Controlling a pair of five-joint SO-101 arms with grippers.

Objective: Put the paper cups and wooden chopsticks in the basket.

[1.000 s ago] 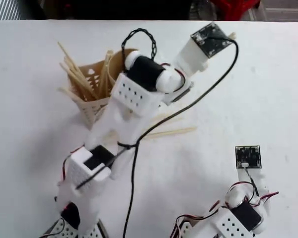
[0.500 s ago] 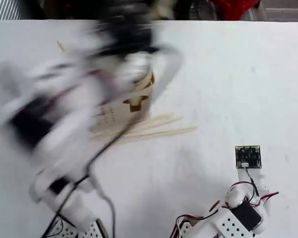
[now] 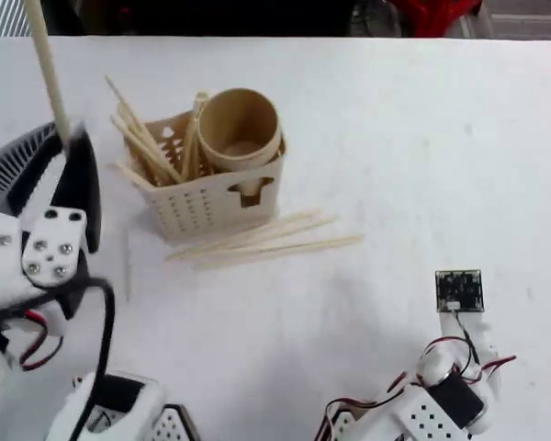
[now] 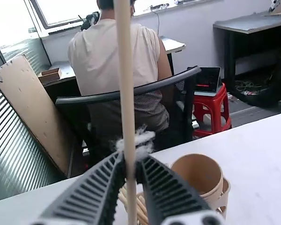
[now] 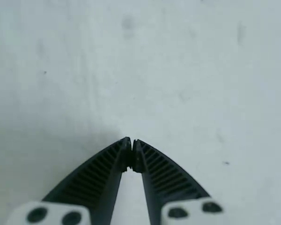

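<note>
A cream basket [image 3: 211, 204] stands on the white table and holds a paper cup [image 3: 241, 129] and several wooden chopsticks [image 3: 145, 145]. More chopsticks [image 3: 275, 237] lie loose on the table just in front of it. My left gripper [image 3: 72, 140] is raised to the left of the basket, shut on one upright chopstick [image 3: 46, 64]. In the left wrist view that chopstick [image 4: 124, 70] stands between the jaws of my left gripper [image 4: 129, 161], with the cup [image 4: 199, 174] below and beyond. My right gripper [image 5: 131, 146] is shut over bare table, holding nothing.
The right arm [image 3: 450, 395] sits folded at the table's front right, its camera board [image 3: 459, 290] facing up. Bare white table [image 3: 441, 138] spreads to the right of the basket and between the arms.
The left arm swung away from above the basket to the left and rose, carrying one chopstick upright. The basket and cup are now uncovered. The right arm stayed still.
</note>
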